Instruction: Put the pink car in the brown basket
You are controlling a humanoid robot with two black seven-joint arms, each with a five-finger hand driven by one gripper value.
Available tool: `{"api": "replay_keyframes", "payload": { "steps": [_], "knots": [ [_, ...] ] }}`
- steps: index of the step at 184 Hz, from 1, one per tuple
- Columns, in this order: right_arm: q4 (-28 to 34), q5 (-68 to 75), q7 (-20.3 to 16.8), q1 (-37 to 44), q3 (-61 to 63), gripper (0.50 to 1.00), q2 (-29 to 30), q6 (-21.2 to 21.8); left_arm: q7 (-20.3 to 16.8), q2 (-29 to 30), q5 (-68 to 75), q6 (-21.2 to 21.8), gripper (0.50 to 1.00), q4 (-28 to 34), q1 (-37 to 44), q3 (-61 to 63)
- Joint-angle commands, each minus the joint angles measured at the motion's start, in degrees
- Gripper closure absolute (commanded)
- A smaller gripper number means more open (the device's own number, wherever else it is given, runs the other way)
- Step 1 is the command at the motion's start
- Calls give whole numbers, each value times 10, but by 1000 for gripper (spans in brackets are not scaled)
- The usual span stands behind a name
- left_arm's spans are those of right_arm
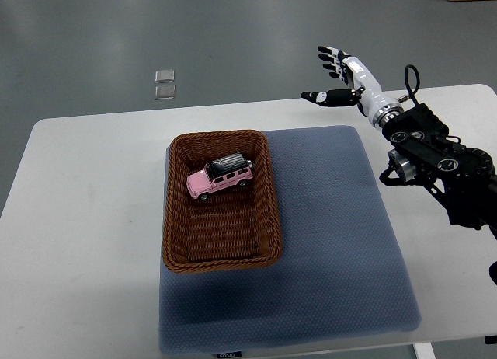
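Note:
A pink toy car (220, 177) with a black roof lies inside the brown wicker basket (177, 219), in its far half. The basket stands on the left part of a blue-grey mat (334, 242). My right hand (335, 77) is raised over the table's far right edge, well right of the basket, with its fingers spread and holding nothing. Its black arm comes in from the right edge. The left arm is out of view.
The white table (85, 211) carries the mat and basket. Two small clear square items (164, 85) lie on the grey floor beyond the table's far edge.

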Motion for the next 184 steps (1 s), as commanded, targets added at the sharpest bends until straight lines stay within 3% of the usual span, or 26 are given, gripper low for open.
{"api": "replay_keyframes", "payload": {
  "steps": [1, 28, 78, 184],
  "knots": [
    [-10, 106, -2, -10, 1, 601, -3, -16, 0, 0, 0, 0, 500, 0, 0, 0],
    [-13, 200, -2, -15, 2, 601, -12, -32, 0, 0, 0, 0, 500, 0, 0, 1],
    [-7, 252, -17, -16, 5, 599, -29, -20, 0, 0, 0, 0, 500, 0, 0, 3],
    [-4, 247, -13, -26, 4, 583, -26, -8, 0, 0, 0, 0, 500, 1, -1, 2]
  ]
}}
